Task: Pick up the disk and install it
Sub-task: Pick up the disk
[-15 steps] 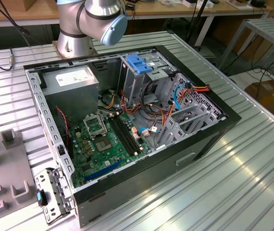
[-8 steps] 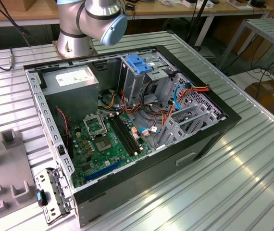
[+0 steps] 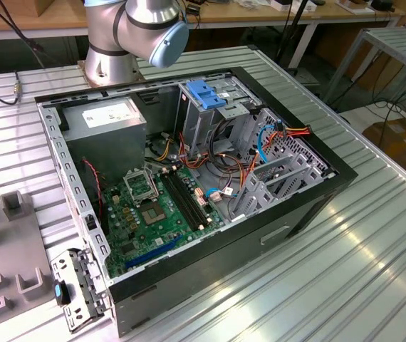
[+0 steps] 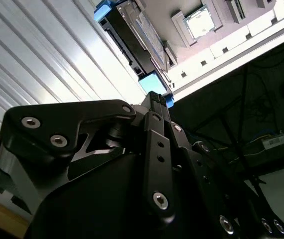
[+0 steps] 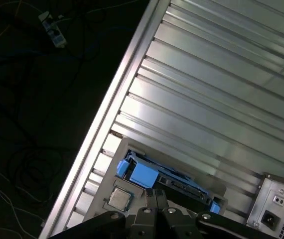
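Now | your gripper [image 4: 154, 94] sits right at the disk [image 4: 132, 35], fingers squeezed together by its blue end | disk stands on edge in a grey holder [image 4: 216, 45], likely so you can pinch it | open computer case [image 3: 189, 178] waits mid-frame in the exterior view.

This is looking like a robotics lab or workshop given over to computer assembly; a Universal Robots arm [image 3: 135, 32] is standing on a ribbed aluminium table [image 3: 345, 256]; an open desktop tower case [image 3: 189, 178] is lying on its side there, baring its motherboard [image 3: 153, 206] and wiring; wooden workbenches [image 3: 46, 18] are running along the back; a cardboard box [image 3: 402, 139] and loose cables [image 5: 32, 164] are lying on the floor; the disk [image 4: 149, 35] is standing on edge by a grey fixture [image 4: 221, 40] carrying a processor chip [image 4: 200, 22].
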You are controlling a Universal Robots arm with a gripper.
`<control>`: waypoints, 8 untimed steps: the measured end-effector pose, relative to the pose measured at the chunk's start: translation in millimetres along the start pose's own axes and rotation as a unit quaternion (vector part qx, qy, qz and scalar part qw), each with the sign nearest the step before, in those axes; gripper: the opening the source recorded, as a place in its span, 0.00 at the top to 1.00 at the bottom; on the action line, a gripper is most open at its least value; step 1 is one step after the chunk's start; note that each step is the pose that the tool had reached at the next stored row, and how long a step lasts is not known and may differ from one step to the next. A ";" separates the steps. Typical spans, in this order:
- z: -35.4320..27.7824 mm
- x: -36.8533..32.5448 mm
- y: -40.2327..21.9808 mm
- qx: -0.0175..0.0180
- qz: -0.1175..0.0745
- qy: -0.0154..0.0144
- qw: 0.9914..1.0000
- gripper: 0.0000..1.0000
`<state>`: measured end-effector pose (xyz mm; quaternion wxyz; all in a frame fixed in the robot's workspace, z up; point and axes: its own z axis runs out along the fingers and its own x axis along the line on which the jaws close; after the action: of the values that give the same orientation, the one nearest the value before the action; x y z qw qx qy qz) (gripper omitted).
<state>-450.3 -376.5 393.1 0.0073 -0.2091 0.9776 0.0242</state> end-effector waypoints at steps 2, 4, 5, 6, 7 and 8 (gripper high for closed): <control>0.0 0.0 0.0 0.000 -0.001 0.000 1.000 0.89; 0.0 0.0 0.0 0.000 -0.005 0.000 1.000 0.89; 0.0 0.0 0.0 0.000 -0.009 0.000 1.000 0.89; 0.0 0.0 0.0 0.000 -0.009 0.000 1.000 0.89; 0.0 0.0 0.0 0.000 -0.010 0.000 1.000 0.89; 0.0 0.0 0.0 0.000 -0.010 0.000 1.000 0.89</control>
<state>-450.3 -376.5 393.1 0.0071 -0.2186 0.9755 0.0243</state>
